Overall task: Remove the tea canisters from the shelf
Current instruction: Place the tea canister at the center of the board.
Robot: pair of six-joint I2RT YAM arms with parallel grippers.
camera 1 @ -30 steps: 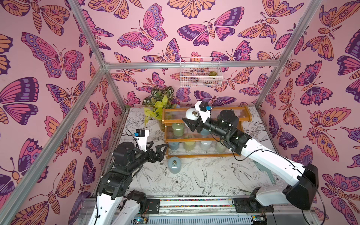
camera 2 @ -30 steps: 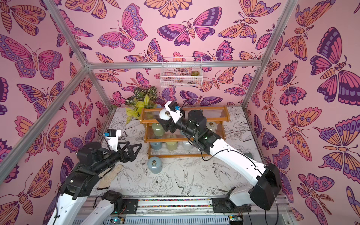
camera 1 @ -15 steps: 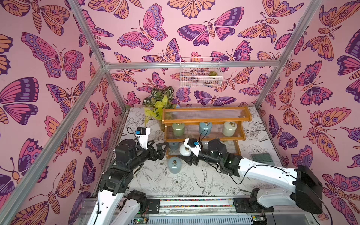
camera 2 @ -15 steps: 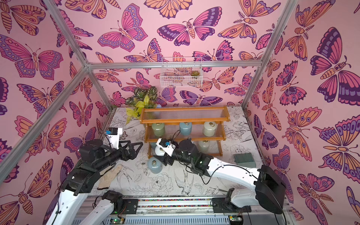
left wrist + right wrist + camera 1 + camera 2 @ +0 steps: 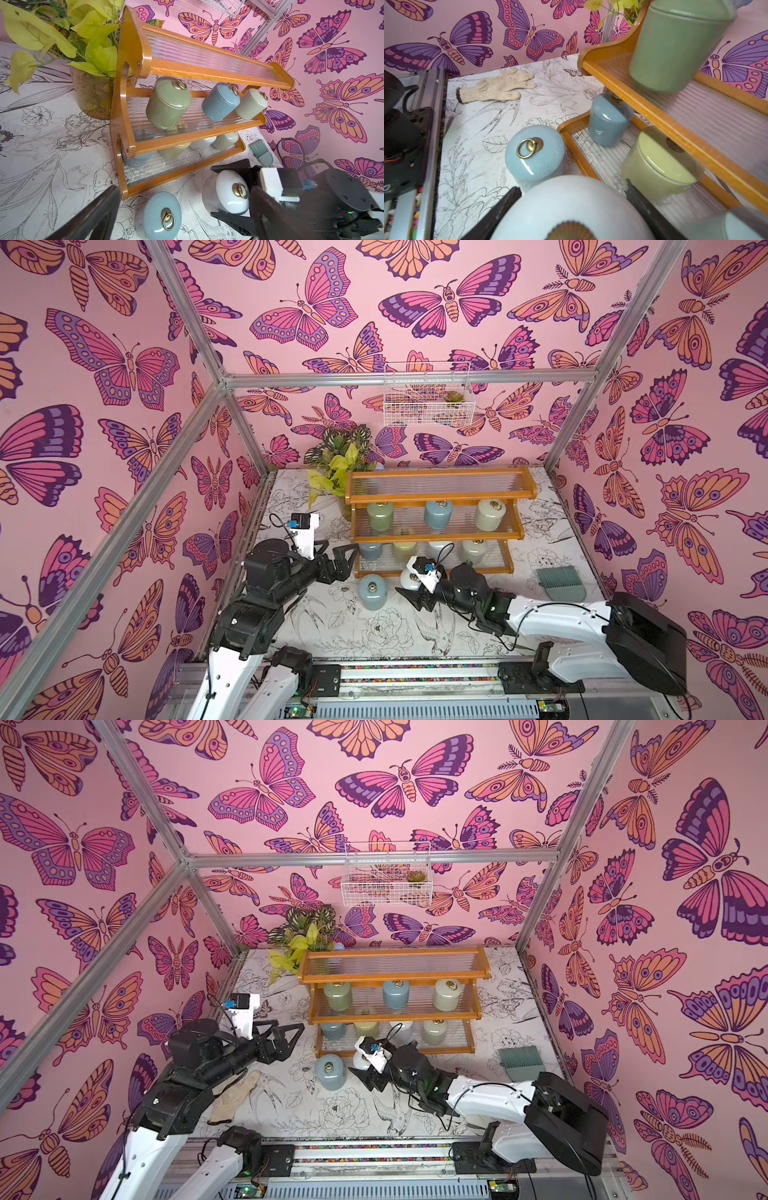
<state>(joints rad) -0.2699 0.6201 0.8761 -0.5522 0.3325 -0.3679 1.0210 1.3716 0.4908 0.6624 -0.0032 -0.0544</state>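
Orange-brown wood frames the shelf [image 5: 436, 499], just beyond both sets of jaws, with three tea canisters [image 5: 379, 514] on its middle tier and four on its lowest. The left gripper [image 5: 347, 563] hangs with its jaws spread wide, holding nothing. The right gripper [image 5: 409, 587] is clamped on a white canister [image 5: 571, 207] before the lowest tier. A pale blue canister [image 5: 372, 591] stands on the table between the two grippers.

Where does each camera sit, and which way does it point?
Top views: high above the front, looking down at the shelf; both arms show.
Left wrist: on the left arm, facing the shelf; its open left pincer shows.
Right wrist: on the right arm, facing the white canister gripped by the right pincer.
Shared: all show the pale blue canister.
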